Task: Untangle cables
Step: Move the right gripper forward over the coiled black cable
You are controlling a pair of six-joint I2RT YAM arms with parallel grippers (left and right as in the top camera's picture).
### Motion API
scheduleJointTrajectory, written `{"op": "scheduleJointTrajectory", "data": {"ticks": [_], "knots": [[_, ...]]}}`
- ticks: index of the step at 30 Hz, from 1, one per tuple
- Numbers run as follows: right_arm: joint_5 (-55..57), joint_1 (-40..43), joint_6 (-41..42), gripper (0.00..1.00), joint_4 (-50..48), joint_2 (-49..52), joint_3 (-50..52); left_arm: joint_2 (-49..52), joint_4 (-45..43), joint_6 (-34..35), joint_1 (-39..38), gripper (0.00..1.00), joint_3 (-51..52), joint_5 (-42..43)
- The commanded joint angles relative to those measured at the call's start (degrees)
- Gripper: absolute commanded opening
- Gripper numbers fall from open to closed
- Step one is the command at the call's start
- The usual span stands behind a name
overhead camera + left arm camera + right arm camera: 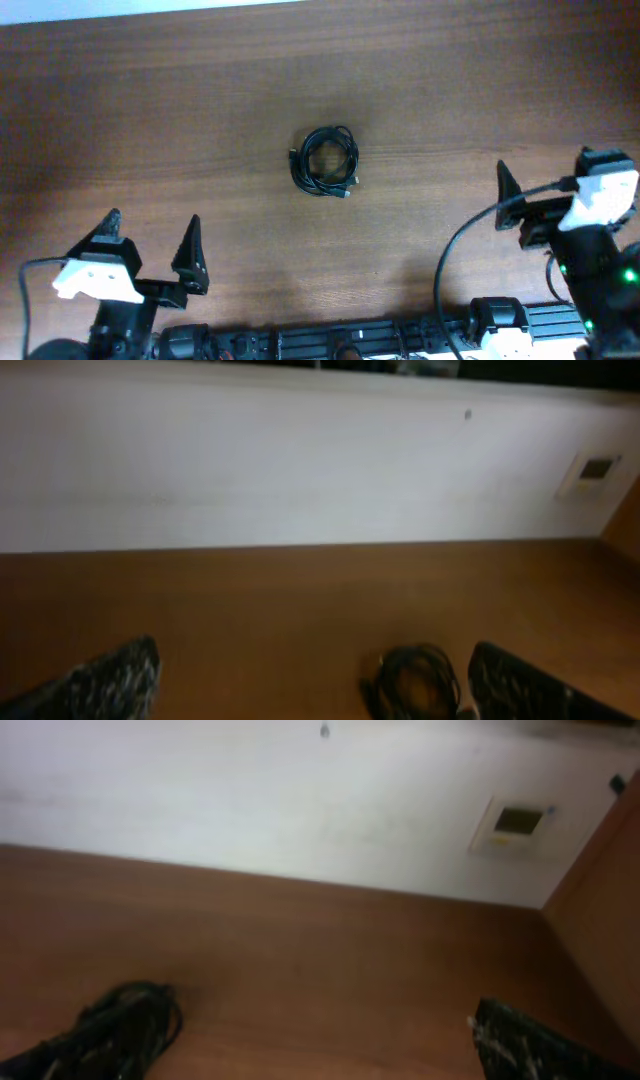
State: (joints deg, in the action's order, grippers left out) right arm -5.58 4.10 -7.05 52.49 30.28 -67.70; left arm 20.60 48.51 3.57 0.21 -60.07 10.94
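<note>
The untangling has not begun, by my reading: the cables [325, 160] lie in one tight coil near the middle of the table [150, 100], touched by neither arm. The left gripper [150, 243] sits at the near left edge with its fingers wide apart and holds nothing; its wrist camera shows the coil low in view, just inside the right finger. The right gripper [553, 178], off to the right and well apart from the coil, is likewise spread and empty. The next move probably calls for one arm to reach in and pin or pinch an outer loop (the strands are thin, so a low, precise approach), while the other draws a plug end free. No container is in view.
</note>
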Motion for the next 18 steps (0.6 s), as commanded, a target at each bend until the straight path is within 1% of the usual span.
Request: {"op": "scheduleJointTrajectory", "data": {"ticks": [1, 3, 6, 8, 11, 18], "knots": [[-1.0, -0.8, 5.0, 0.99, 4.2, 0.1, -3.6, 5.3, 4.1, 0.7, 0.3, 0.99, -6.8, -0.1], [-6.3, -0.9, 6.2, 0.99, 5.5, 0.1, -4.2, 6.9, 4.9, 0.7, 0.3, 0.99, -8.8, 1.7], [-16.5, -0.9, 6.1, 0.99, 8.6, 0.1, -4.2, 6.7, 5.6, 0.7, 0.3, 0.99, -9.0, 5.5], [-20.4, -0.9, 6.1, 0.99, 10.9, 0.1, -4.2, 6.8, 5.6, 0.7, 0.3, 0.99, -9.0, 8.7], [-22.5, -0.9, 6.1, 0.99, 12.1, 0.2, -4.2, 6.8, 5.6, 0.7, 0.3, 0.99, -9.0, 9.4], [-23.0, -0.9, 6.1, 0.99, 12.0, 0.2, -4.2, 6.8, 7.8, 0.7, 0.3, 0.99, -9.0, 9.7]]}}
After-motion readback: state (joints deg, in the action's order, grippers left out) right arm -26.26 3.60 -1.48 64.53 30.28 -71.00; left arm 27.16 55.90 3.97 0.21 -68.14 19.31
